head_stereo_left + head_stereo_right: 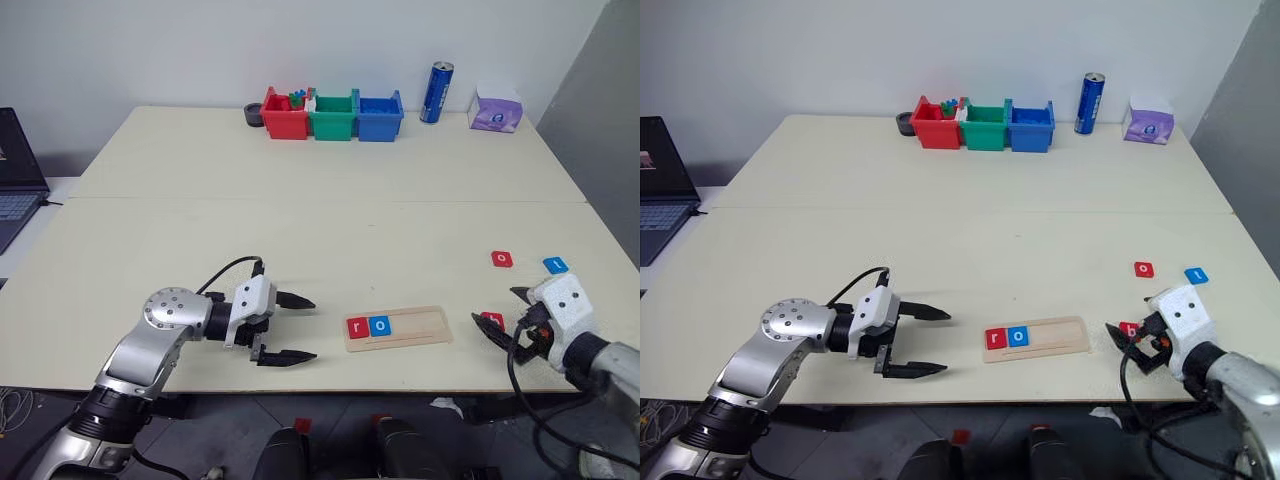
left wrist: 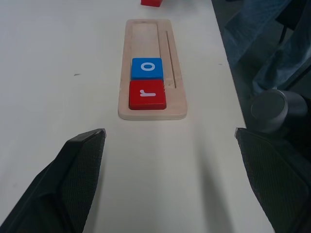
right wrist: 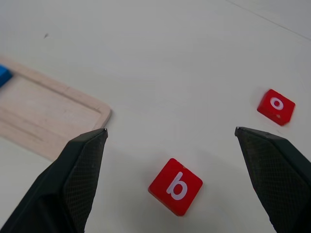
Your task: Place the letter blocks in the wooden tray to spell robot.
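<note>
Red "b" block (image 3: 175, 186) lies free on the table between the right gripper's (image 3: 170, 133) wide-apart jaws, untouched.

The left arm (image 1: 150, 350) reaches in from about 7 o'clock in the head view, its silver forearm bending to a white wrist, and the left gripper (image 1: 290, 328) points toward 3 o'clock with both black fingers spread wide apart, nothing between them. The right arm (image 1: 600, 365) enters from about 4 o'clock; the right gripper (image 1: 505, 320) points toward 10 o'clock, tilted downward, its fingers also parted wide and empty.
</note>
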Motion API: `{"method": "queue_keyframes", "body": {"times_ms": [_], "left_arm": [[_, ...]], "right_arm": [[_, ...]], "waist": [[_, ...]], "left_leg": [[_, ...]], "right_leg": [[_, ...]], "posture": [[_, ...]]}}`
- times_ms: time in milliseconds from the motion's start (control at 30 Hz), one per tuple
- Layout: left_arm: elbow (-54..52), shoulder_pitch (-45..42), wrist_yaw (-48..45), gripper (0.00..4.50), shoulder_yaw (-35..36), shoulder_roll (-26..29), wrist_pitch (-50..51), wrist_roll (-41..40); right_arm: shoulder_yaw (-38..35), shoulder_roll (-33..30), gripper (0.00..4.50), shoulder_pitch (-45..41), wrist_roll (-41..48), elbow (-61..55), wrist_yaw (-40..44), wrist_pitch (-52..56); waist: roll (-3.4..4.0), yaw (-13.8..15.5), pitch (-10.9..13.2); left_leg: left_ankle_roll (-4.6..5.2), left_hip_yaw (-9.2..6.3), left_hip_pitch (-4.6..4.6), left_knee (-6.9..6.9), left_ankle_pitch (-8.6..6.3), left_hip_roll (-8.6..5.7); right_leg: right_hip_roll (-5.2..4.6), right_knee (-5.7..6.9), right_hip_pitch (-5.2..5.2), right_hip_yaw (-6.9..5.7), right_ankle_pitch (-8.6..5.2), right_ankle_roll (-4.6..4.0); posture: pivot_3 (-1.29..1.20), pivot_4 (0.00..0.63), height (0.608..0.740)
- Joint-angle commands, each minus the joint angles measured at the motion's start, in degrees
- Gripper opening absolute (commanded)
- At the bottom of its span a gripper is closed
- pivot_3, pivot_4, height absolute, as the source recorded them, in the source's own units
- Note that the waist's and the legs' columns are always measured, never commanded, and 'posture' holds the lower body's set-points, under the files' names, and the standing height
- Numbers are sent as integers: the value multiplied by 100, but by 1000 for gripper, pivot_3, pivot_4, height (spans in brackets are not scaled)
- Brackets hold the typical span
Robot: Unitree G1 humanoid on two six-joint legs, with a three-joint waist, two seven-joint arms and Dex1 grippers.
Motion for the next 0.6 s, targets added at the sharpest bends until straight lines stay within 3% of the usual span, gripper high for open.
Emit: {"method": "queue_keyframes", "body": {"times_ms": [33,233,500,600], "left_arm": [[-241,-111,16,4500,-42,-9,21,-17],[-191,-145,15,4500,-81,-40,-15,0],[-180,-115,27,4500,-85,-37,-80,51],[-240,-111,52,4500,-92,-34,-38,51]], "right_arm": [[287,-611,4463,-310,-163,952,1012,-1003],[1052,-1293,4463,-872,-476,2354,2023,-1804],[1598,-1446,4463,-1531,-687,3245,2584,-2093],[1748,-1457,3866,-1694,-721,3431,2755,-2070]], "waist": [[-3,-4,2],[-11,8,9],[-13,11,11],[-13,9,11]], "left_leg": [[0,2,1,0,0,-1],[0,2,-1,0,0,0],[0,1,0,3,0,3],[0,1,0,3,0,4]], "right_leg": [[0,0,0,0,0,0],[1,0,0,2,0,-1],[-1,1,0,3,1,-1],[-2,2,1,2,1,-1]], "posture": [[0,150,740],[0,150,740],[0,150,740],[0,150,740]]}}
